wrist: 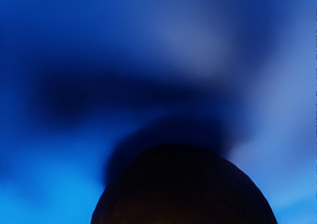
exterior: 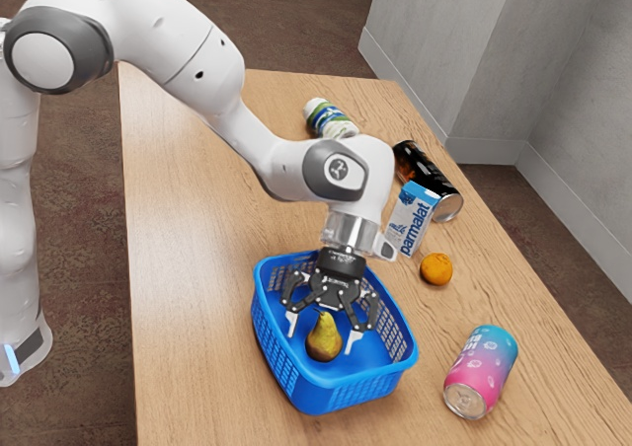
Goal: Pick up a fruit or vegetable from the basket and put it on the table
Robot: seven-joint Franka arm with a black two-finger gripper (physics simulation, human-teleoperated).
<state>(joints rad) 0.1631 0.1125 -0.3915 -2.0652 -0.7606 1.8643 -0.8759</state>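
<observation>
In the exterior view, a blue basket sits on the worktop. Inside, the end effector has its fingers spread, at about the nine and three o'clock sides of a pear that rests in the basket. From the basket, a white-and-green bottle lies toward twelve, a Parmalat carton and dark can toward one, an orange toward two, a pink-and-blue can between three and four.

Right of the exterior view's centre, a boxy blue-and-white carton reads "parmalat"; lower right, a cylindrical pink-and-teal metal can bears lettering I can't quite read.
</observation>
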